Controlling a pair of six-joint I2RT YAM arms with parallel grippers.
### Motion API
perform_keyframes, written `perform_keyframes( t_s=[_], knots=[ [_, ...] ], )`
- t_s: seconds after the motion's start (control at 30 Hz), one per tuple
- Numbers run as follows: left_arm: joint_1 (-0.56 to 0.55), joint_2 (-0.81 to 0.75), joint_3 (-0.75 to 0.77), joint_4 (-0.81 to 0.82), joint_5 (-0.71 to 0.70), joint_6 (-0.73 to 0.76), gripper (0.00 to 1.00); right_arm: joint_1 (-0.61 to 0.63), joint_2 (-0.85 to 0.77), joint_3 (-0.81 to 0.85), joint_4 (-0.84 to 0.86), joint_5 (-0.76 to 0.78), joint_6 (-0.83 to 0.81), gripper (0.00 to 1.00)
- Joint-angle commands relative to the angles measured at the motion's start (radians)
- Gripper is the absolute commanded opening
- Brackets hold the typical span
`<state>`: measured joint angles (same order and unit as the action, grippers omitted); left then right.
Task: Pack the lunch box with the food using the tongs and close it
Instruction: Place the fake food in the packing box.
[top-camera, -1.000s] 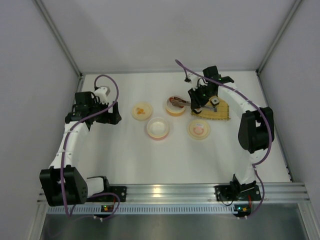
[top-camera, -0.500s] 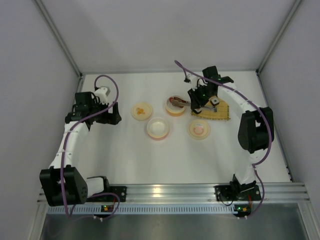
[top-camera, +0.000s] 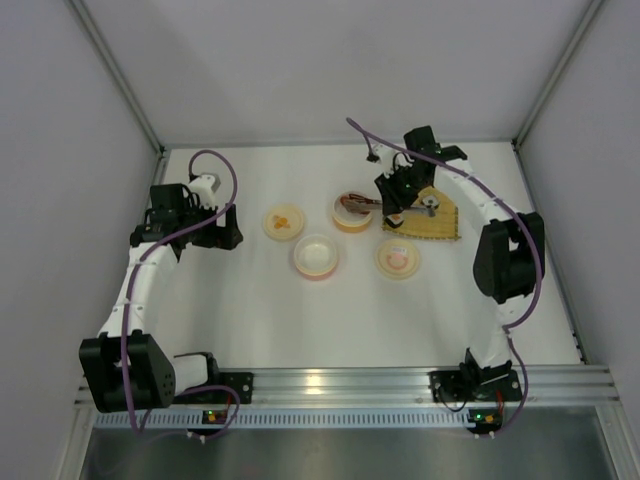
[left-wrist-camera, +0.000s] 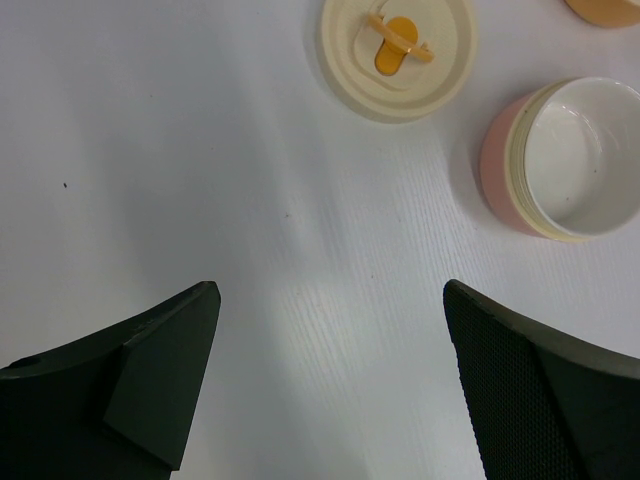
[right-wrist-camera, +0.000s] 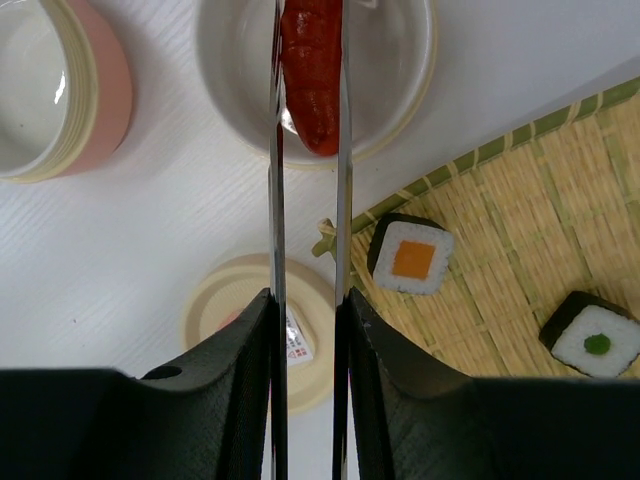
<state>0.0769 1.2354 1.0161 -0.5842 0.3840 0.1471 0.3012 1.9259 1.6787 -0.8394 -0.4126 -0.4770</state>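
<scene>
**Top external:** left claw at left of surface, well apart from pink-rimmed bowl. Right claw between orange-rimmed bowl and bamboo mat.

**Left wrist:** left claw spread wide, nothing between fingers. Lid ahead.

**Right wrist:** right claw clamped on tongs. Tongs pinch red sausage within orange-rimmed bowl's outline. Sushi roll on mat.

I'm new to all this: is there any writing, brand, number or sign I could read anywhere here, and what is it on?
Small white sticker with red print, on the flat cream lid, right wrist view: too small and blurred to read.
Nothing else in any view carries legible text.
</scene>
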Motion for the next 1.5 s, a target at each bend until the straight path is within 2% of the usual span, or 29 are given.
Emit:
perform_keyframes(
  t_s=[0.0, 0.23, 0.8, 0.83, 0.97, 1.47],
  knots=[
    [0.000, -0.014, 0.039, 0.007, 0.007, -0.004, 0.98, 0.022, 0.007, 0.108, -0.085, -0.006, -0.047, 0.00],
    [0.000, -0.013, 0.033, 0.009, 0.010, -0.007, 0.98, 0.021, 0.054, 0.203, -0.185, 0.005, -0.075, 0.00],
    [0.000, -0.010, 0.016, 0.024, 0.003, -0.003, 0.98, 0.036, 0.128, 0.245, -0.181, -0.014, -0.058, 0.00],
    [-0.003, -0.010, 0.016, 0.023, 0.003, -0.003, 0.98, 0.038, 0.131, 0.246, -0.181, -0.011, -0.058, 0.01],
    [0.000, -0.007, 0.016, 0.027, 0.003, -0.003, 0.98, 0.038, 0.130, 0.248, -0.181, -0.008, -0.058, 0.18],
    [0.000, -0.013, 0.036, 0.012, 0.013, -0.009, 0.98, 0.033, 0.053, 0.282, -0.205, 0.012, -0.052, 0.34]
  ],
)
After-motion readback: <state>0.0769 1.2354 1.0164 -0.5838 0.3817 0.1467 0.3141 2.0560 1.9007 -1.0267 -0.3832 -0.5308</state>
